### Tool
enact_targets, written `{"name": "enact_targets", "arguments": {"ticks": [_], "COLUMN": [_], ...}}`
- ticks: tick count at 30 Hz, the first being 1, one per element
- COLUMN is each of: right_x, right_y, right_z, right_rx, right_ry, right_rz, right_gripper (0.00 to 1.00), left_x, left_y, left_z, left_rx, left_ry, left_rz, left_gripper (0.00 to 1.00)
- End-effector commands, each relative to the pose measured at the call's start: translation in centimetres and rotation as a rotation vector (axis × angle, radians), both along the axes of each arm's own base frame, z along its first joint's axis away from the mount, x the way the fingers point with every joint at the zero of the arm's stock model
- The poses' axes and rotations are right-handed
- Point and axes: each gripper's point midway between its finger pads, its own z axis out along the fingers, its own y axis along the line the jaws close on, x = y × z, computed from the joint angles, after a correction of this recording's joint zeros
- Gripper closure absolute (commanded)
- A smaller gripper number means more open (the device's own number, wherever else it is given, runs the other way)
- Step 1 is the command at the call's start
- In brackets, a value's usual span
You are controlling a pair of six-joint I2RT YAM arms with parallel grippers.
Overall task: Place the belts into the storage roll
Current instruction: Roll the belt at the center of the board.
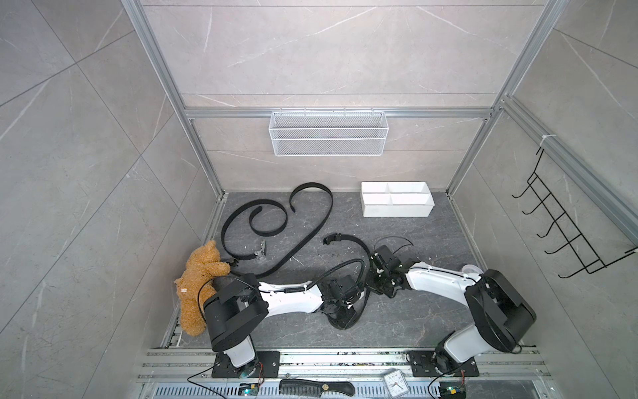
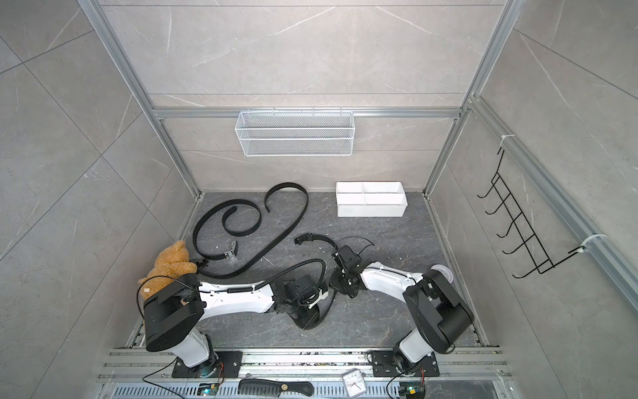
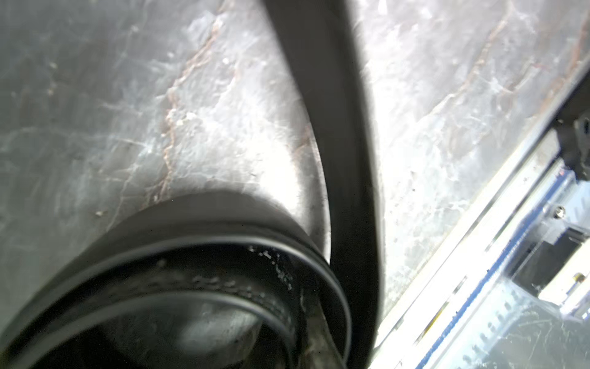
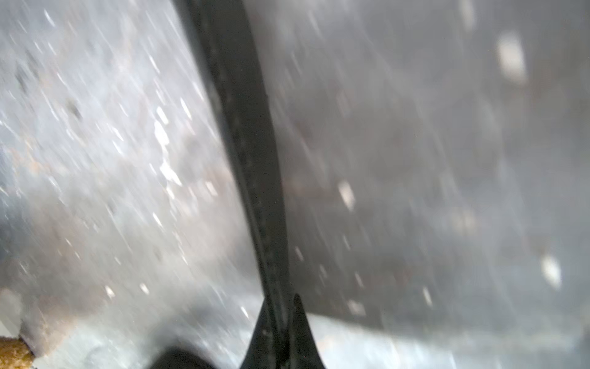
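Observation:
Three black belts lie on the dark floor. One is a spiral [image 1: 241, 221] at the back left with its buckle [image 1: 261, 249] showing. A long S-shaped belt [image 1: 312, 228] runs beside it. The third belt [image 1: 348, 237] curves from the middle to my right gripper [image 1: 374, 257], which is shut on the strap [image 4: 249, 143]. It ends in a coil [image 1: 347, 323] under my left gripper [image 1: 340, 311]. The coil [image 3: 191, 230] wraps close around the left jaws, which are shut on it. The storage roll [image 1: 397, 211], a white four-compartment tray, stands empty at the back right.
A brown teddy bear [image 1: 198, 286] leans at the left wall by the left arm. A white mesh basket [image 1: 328, 133] hangs on the back wall, and a black hook rack [image 1: 566, 228] on the right wall. A comb [image 1: 316, 387] and a clock [image 1: 395, 381] lie on the front rail.

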Motion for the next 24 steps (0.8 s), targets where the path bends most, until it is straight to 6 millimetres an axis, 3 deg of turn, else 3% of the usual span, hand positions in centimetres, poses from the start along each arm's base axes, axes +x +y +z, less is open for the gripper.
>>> {"name": "enact_targets", "arguments": {"ticks": [1, 7, 11, 14, 16, 20, 24], "right_x": [1.7, 5.3, 6.2, 6.1, 6.1, 6.3, 6.4], "right_y": [-0.1, 2.5, 4.5, 4.9, 4.5, 3.2, 1.8], "right_z": [-0.1, 0.3, 0.3, 0.0, 0.2, 1.6, 3.9], "right_rx": [-0.043, -0.008, 0.058, 0.074, 0.074, 0.08, 0.078], "right_ry": [0.007, 0.001, 0.023, 0.05, 0.056, 0.036, 0.006], "right_rz": [0.126, 0.212, 0.25, 0.264, 0.255, 0.232, 0.224], "right_gripper": [1.0, 1.0, 1.0, 1.0, 0.92, 0.61, 0.45], "left_x": [0.0, -0.1, -1.1, -1.2, -1.1, -1.0, -0.8], "left_y": [-0.9, -3.4, -5.1, -5.4, -5.4, -5.3, -5.3], "left_z": [2.1, 2.3, 1.4, 0.5, -0.2, -1.0, -1.2], "left_rx": [-0.047, -0.068, -0.055, -0.016, 0.011, 0.046, 0.06], "left_ry": [-0.058, -0.065, -0.027, 0.011, 0.026, 0.047, 0.048], "left_rz": [-0.076, -0.147, -0.211, -0.217, -0.201, -0.188, -0.175], "left_gripper": [1.0, 1.0, 1.0, 1.0, 1.0, 1.0, 1.0]}}
